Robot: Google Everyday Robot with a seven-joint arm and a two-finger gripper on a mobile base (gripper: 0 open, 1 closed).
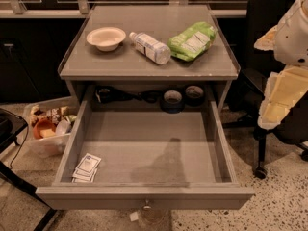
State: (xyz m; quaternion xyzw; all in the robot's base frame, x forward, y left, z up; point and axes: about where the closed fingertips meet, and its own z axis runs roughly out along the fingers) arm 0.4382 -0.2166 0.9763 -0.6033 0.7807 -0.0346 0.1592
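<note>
A grey cabinet (149,66) stands in the middle with its drawer (144,194) pulled fully open. On the cabinet top sit a white bowl (106,37) at the left, a clear water bottle (150,47) lying on its side in the middle, and a green snack bag (193,41) at the right. Inside the drawer, several small white packets (86,168) lie in the front left corner. White and cream parts of my arm (286,71) fill the right edge, beside the cabinet's right side. The gripper itself is in the picture.
Rolls of tape (183,97) and dark cables sit at the back of the drawer. A clear bin of snacks (48,126) is on the floor at the left. A black office chair (269,81) stands at the right, behind the arm. A dark frame (14,143) is at the far left.
</note>
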